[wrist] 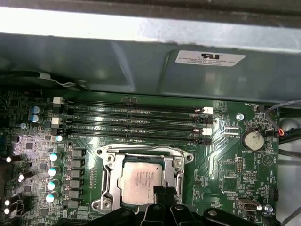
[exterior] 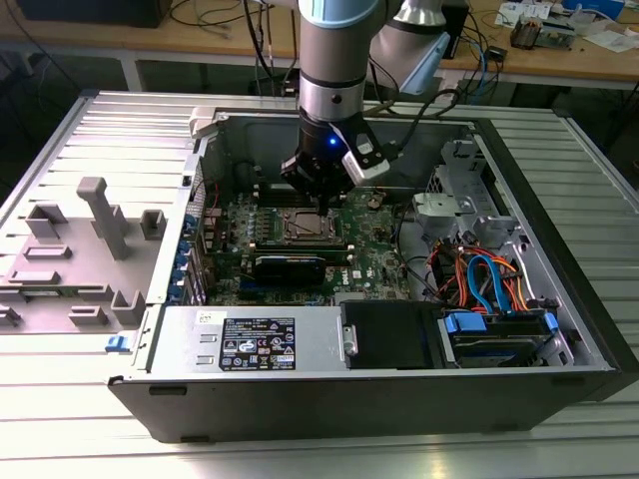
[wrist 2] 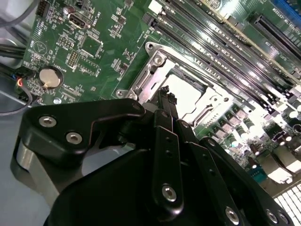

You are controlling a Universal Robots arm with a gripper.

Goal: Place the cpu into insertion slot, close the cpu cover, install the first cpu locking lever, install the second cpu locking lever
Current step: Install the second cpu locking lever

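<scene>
The cpu (wrist: 140, 181) (wrist 2: 188, 92), a square chip with a dull silver top, lies flat in the insertion slot (exterior: 305, 226) on the green board. The cpu cover (wrist: 107, 167) (wrist 2: 149, 75), a silver frame plate, lies down around the chip with the chip's top showing through its cut-out. My gripper (wrist: 162, 192) (wrist 2: 165, 92) (exterior: 321, 200) hangs just above the socket's edge. Its black fingertips are pressed together with nothing between them, and their points sit over the chip's rim. A thin metal lever rod (wrist: 141, 149) runs along the cover's side nearest the memory slots.
Long black memory slots (wrist: 131, 120) run beside the socket, near the case's grey wall (wrist: 141, 61). A coin battery (wrist: 254, 140) (wrist 2: 49, 77) sits on the board. In the exterior view a black card (exterior: 290, 267), power supply (exterior: 250, 344) and cables (exterior: 489, 279) surround the board.
</scene>
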